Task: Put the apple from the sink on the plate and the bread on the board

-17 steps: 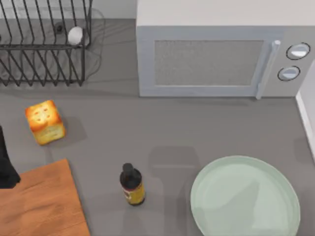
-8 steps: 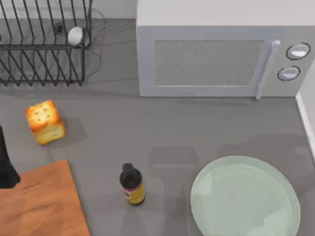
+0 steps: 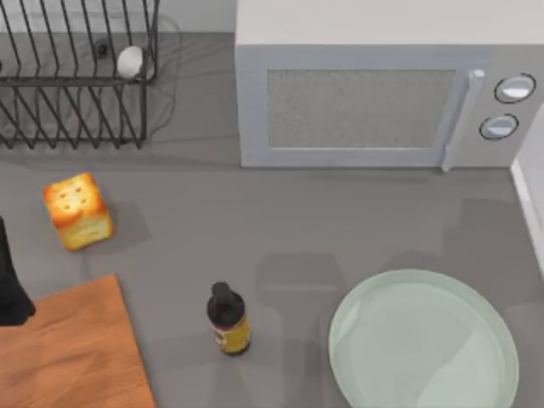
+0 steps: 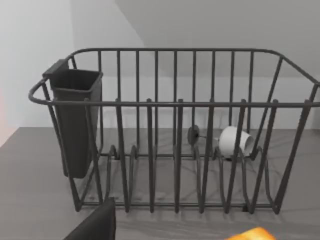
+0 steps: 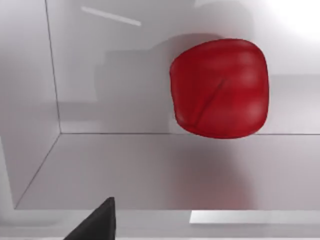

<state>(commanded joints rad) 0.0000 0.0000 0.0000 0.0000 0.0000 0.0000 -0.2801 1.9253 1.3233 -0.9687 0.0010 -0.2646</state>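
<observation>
Right tool above the sink [image 5: 150, 170], fingers cannot be told, apple [image 5: 219, 88] on the sink floor just below it; left tool [image 3: 10, 289] at the board [image 3: 72, 353] edge, bread [image 3: 78, 211] near it; plate [image 3: 423, 340] bare.

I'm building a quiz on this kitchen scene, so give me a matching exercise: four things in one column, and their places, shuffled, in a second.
Things:
1. apple
2. bread
3. bottle
4. white cup

Places:
A. in the wire rack
B. standing between the board and the plate
C. in the pale sink, seen from the right wrist
D. on the grey counter, between rack and board

Pairs: 1-C, 2-D, 3-B, 4-A
</observation>
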